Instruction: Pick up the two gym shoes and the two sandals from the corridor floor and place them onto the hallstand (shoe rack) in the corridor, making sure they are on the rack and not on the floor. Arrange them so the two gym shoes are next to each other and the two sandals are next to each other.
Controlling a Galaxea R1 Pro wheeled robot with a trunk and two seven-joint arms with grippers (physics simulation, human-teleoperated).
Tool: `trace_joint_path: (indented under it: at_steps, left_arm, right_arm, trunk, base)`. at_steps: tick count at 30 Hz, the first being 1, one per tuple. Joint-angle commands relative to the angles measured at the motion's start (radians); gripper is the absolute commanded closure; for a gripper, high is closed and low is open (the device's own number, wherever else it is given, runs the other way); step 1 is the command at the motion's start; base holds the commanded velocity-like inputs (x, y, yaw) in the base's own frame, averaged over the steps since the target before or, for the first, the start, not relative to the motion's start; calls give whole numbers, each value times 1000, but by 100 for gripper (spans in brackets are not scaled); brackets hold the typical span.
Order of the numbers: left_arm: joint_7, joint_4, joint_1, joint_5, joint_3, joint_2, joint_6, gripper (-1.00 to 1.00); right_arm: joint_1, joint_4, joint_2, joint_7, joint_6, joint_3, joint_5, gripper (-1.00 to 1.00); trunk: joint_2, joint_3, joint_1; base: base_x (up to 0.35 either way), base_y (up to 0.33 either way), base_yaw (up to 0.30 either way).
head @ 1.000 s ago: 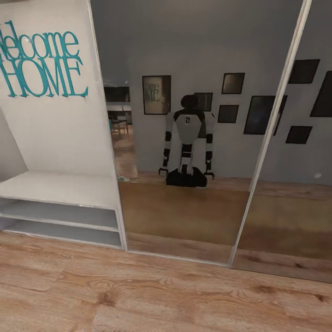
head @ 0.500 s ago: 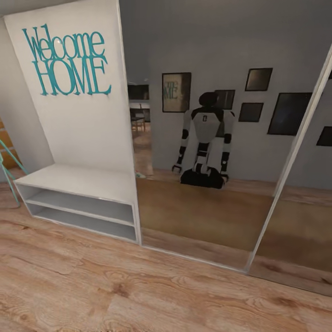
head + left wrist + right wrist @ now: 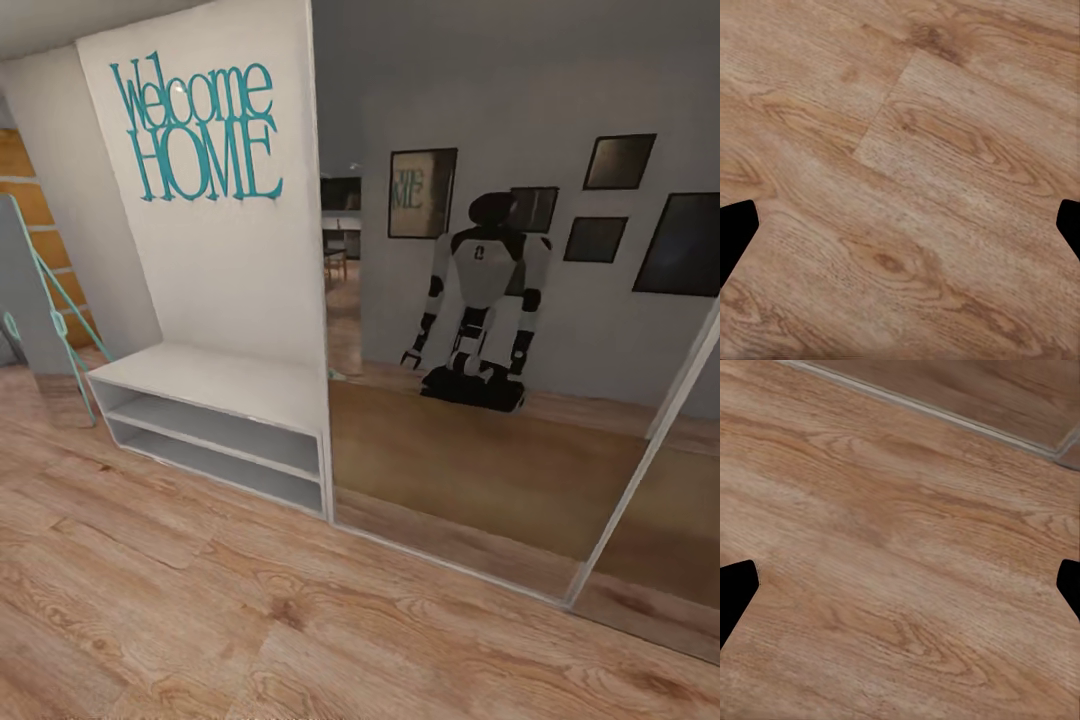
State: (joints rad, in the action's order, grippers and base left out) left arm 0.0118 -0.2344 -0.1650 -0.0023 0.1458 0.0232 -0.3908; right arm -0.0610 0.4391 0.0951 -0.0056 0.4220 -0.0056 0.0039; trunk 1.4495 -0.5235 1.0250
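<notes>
The head view shows a low white bench (image 3: pixel 215 415) standing on the corridor floor (image 3: pixel 200 620) against a white wall panel. Its top surface is bare, and it has two open shelf levels below, both without anything on them. On the panel above it are teal letters (image 3: pixel 196 128) reading "Welcome HOME". To the right of the bench is a large mirror (image 3: pixel 480 400) with a pale frame. In the mirror I can see the reflection of the robot (image 3: pixel 480 300) and five dark picture frames on a grey wall. At the far left stands a thin teal frame (image 3: pixel 55 300).

The two wrist views give what the head view does not. The left wrist view looks down on wood-grain planks, and the left gripper (image 3: pixel 900 225) has its jaws spread wide, one dark fingertip (image 3: pixel 736 229) at each side edge, nothing between them. The right gripper (image 3: pixel 900 585) is the same, jaws wide apart and holding nothing; beyond it runs the pale bottom rail (image 3: pixel 922 406) of the mirror.

No shoe and no sandal can be seen in these pictures.

Compared with one second ago, the camera has turned to the left: the bench now shows completely, and the mirror sits further right in the picture.
</notes>
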Motion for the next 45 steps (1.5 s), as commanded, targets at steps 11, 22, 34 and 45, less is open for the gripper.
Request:
trace_joint_path:
  at_steps: [11, 22, 34, 45]
  left_arm:
    - [2, 1, -1, -2, 3, 1, -3, -100]
    - [2, 2, -1, -2, 3, 1, -3, -100]
    - [3, 3, -1, -2, 3, 1, -3, -100]
    - [4, 3, -1, -2, 3, 1, -3, -100]
  right_arm:
    - [0, 0, 0, -1, 3, 0, 1, -100]
    - [0, 0, 0, -1, 3, 1, 1, -100]
    - [0, 0, 0, -1, 3, 1, 1, -100]
    - [0, 0, 0, -1, 3, 1, 2, -100]
  trunk:
    - [1, -14, 0]
    - [1, -26, 0]
    - [1, -40, 0]
    - [1, -53, 0]
  base:
    - [162, 95, 213]
    - [269, 222, 213]
    - [308, 158, 213]
    - [329, 110, 213]
